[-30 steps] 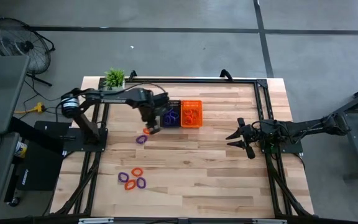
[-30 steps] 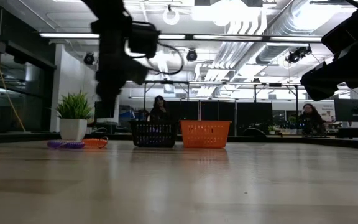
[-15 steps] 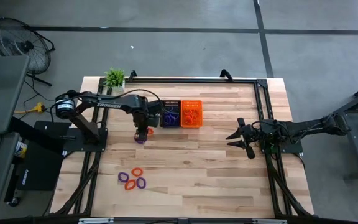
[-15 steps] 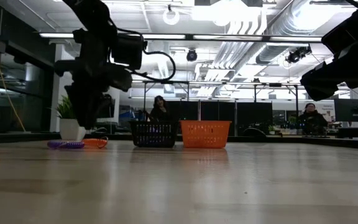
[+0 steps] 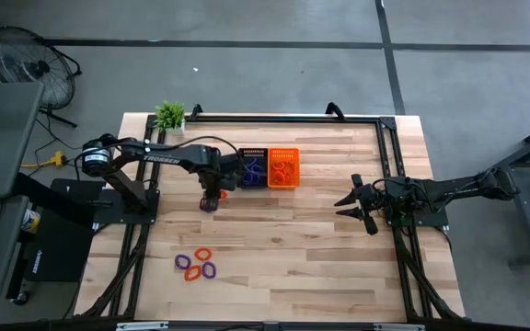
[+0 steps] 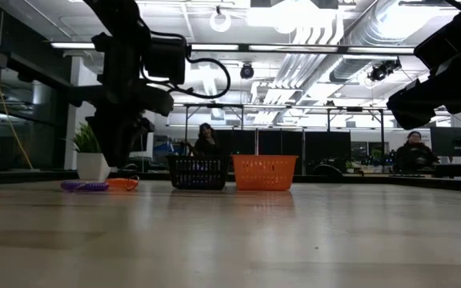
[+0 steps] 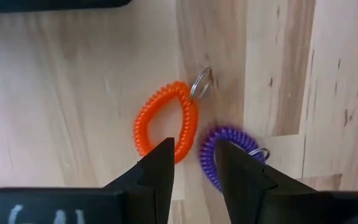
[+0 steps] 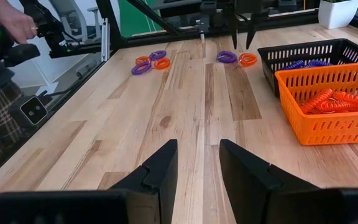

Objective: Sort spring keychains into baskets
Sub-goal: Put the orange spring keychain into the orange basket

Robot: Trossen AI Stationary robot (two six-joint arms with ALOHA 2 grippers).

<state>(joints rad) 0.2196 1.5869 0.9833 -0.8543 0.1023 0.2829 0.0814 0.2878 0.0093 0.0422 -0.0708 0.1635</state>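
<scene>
The left gripper [image 5: 212,198] is positioned low over the table [image 5: 320,257], just to the left of the black basket [image 5: 252,171], directly above a pair of spring keychains. In the left wrist view its fingers [image 7: 160,168] stand apart, one over the near end of an orange keychain [image 7: 165,120], the other over a purple keychain [image 7: 225,154] lying just beside that one; each carries a small metal ring. Neither coil is gripped; both lie flat on the wood. The black basket contains purple coils [image 8: 308,63], and the orange basket [image 5: 282,167] touching its side contains orange-red coils [image 8: 334,100]. A further group of loose keychains [image 5: 196,264], purple and orange mixed, lies well apart from the baskets toward the table's front left. The right gripper [image 5: 350,208] rests idle near the table's right side, well clear of the baskets, its fingers [image 8: 157,171] apart with nothing between them. A small potted plant [image 5: 169,115] stands at the rear left corner of the table. In the low view the left arm [image 6: 126,88] descends near the plant, and a seated person [image 6: 414,152] is visible in the room beyond. A floor fan [image 5: 28,64] stands off the table at rear left.
</scene>
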